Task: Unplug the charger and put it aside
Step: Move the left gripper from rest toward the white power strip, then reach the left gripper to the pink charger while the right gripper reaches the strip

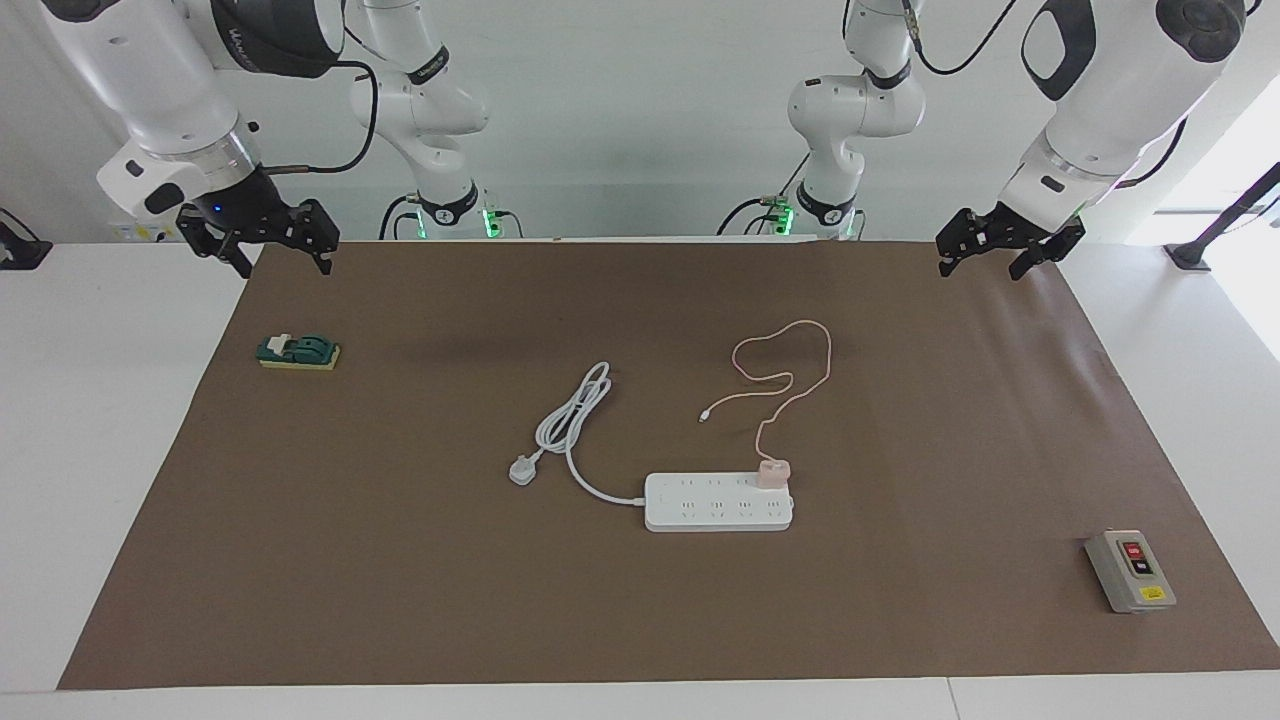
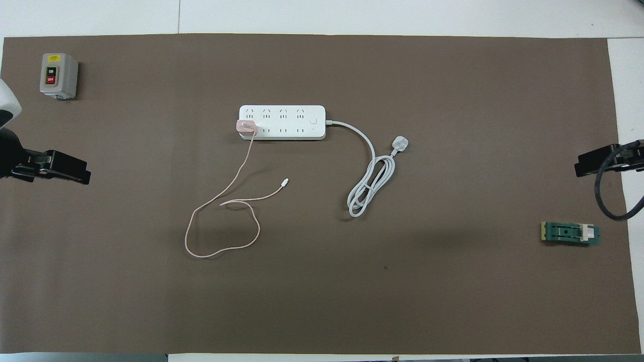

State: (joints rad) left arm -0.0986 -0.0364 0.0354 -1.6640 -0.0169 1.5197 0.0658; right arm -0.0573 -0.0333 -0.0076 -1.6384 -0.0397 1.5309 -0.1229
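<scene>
A small pale pink cube-shaped charger [image 1: 772, 473] sits plugged into the long white plastic power strip [image 1: 718, 502], in the row of sockets nearer to the robots, at the strip's end toward the left arm's end of the counter [image 1: 120, 450]. The counter is white, with a wide brown paper mat [image 1: 400, 580] spread over it. The charger's thin pink cable [image 1: 790, 370] runs from the cube toward the robots, makes an open loop on the mat, and doubles back to end in a tiny white connector [image 1: 706, 416] lying apart from the strip.

From the strip's other end a thick white cord [image 1: 575, 415] curves away and lies coiled in a long bundle, its white three-pin plug [image 1: 522, 469] resting loose on the mat beside the coil.

A grey switch box with a red and a black button [image 1: 1130, 571] lies near the mat's corner toward the left arm's end, farther from the robots than the strip. A green knife-switch block on a yellow base [image 1: 298, 351] lies toward the right arm's end, nearer to the robots.

Both arms wait, raised. The left claw [image 1: 1005, 247] hangs over the mat's edge at its own end, and the right claw [image 1: 255, 238] hangs over the mat's edge at its end. Each points down with its black fingers spread apart, gripping nothing, well apart from the charger.
</scene>
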